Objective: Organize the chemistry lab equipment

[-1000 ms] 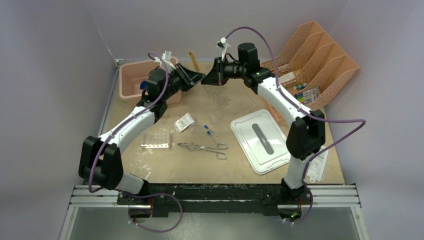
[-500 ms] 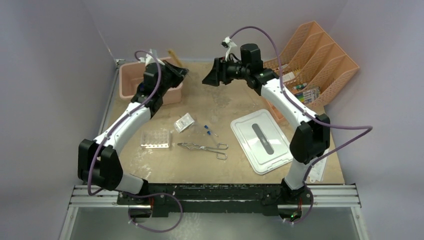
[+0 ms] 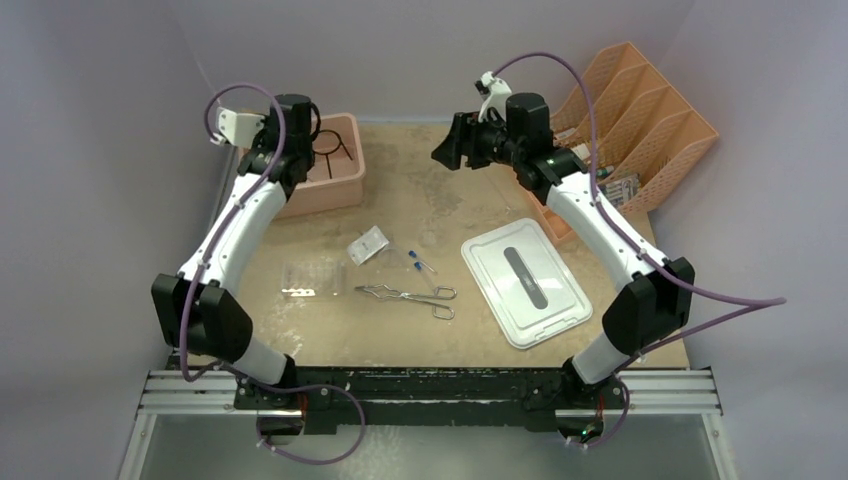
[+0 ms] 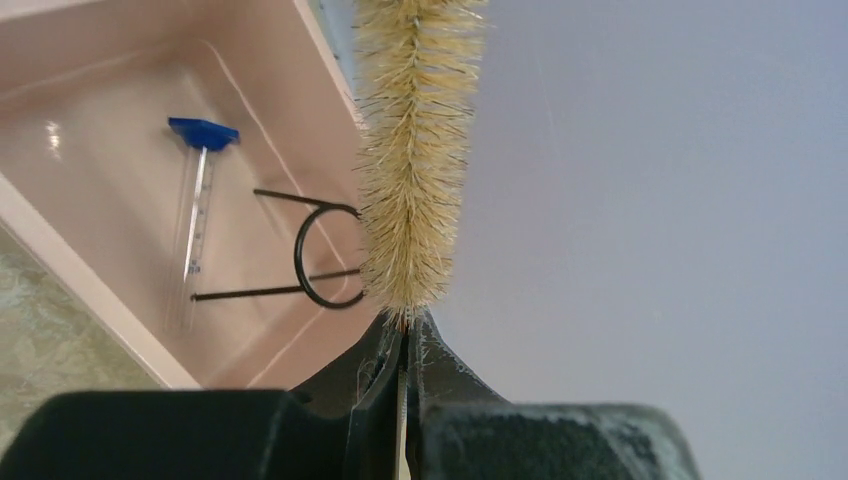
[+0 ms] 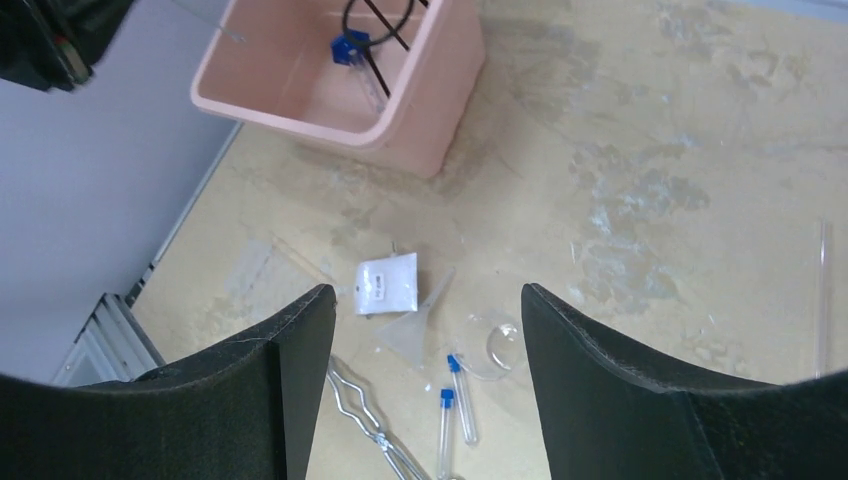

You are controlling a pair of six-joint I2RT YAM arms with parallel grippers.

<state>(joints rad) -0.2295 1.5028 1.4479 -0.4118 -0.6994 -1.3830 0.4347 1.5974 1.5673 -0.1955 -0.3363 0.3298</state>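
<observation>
My left gripper (image 4: 408, 325) is shut on the stem of a thin brush (image 4: 415, 150) with tan bristles, held above the pink bin (image 4: 100, 290). A black wire ring stand (image 4: 315, 255) and a measuring cylinder with a blue base (image 4: 195, 200) lie in that bin. My right gripper (image 5: 425, 310) hangs open and empty high over the table (image 3: 445, 155). Below it lie a small clear bag (image 5: 387, 283), a clear funnel (image 5: 415, 325), two blue-capped vials (image 5: 460, 400) and silver tongs (image 5: 355, 410). The clear tube rack (image 3: 310, 278) sits left of the tongs.
A white lid (image 3: 525, 280) lies on the right of the table. An orange file organizer (image 3: 640, 120) stands at the back right, and a paper slip (image 3: 640, 335) lies at the right edge. The pink bin (image 3: 345, 185) sits at the back left.
The two grippers met over the back middle with the brush. The right one opened and drew back to the right. The left arm swung left with the brush, over the bin.
</observation>
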